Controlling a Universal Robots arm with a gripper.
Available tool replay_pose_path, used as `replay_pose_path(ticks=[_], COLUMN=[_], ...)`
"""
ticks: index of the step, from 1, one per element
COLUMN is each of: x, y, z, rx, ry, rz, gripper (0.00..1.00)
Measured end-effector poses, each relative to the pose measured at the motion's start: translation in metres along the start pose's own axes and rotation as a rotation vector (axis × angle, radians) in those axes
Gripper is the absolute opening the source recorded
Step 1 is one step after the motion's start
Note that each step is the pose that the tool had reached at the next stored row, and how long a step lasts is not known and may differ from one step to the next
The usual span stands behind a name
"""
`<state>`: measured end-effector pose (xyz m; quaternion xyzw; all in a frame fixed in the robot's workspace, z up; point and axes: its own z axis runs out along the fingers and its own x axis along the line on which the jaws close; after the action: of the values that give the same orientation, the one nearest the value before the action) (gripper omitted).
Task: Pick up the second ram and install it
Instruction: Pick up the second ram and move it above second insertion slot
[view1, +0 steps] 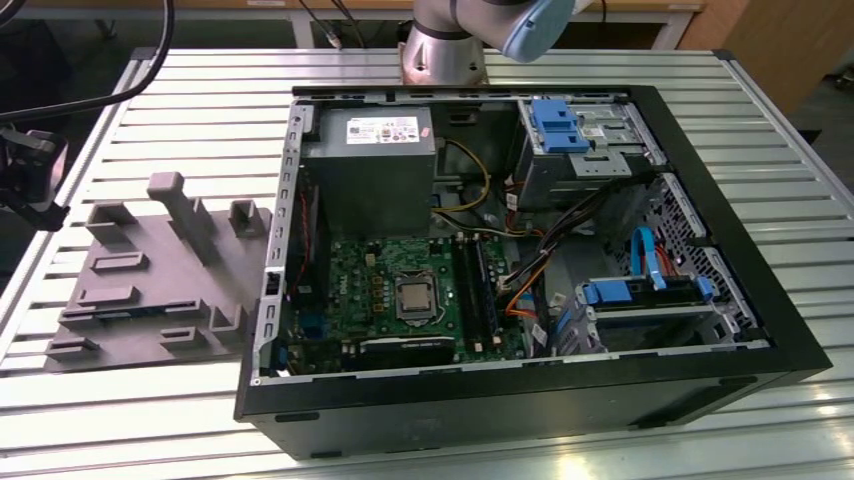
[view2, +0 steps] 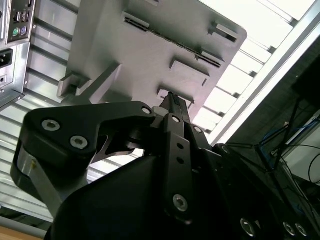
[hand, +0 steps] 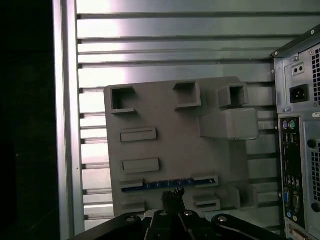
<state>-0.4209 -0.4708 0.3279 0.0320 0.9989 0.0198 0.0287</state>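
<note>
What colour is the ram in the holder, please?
The ram looks blue, clearest in the first wrist view.

Ram stick (hand: 160, 185) lying in grey fixture block (view1: 147, 270), open from above, low raised tabs (hand: 205, 178) either side, upright posts (view1: 167, 200) at one end, computer case (view1: 534, 410) wall just beside, loose cables (view1: 527, 290) near memory slots (view1: 474, 285)

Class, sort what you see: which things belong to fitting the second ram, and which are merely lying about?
Job: ram stick in the grey block; gripper; black slots on the green board.
Lying about: power supply box; blue drive clips; orange cables.
</note>
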Motion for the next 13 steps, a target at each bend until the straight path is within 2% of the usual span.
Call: replay_pose_path(ticks=[13], x=[0.0000], y=[0.0000], z=[0.0000], rx=[-0.0027], ry=[0.0019], rz=[-0.047], gripper=[0.11])
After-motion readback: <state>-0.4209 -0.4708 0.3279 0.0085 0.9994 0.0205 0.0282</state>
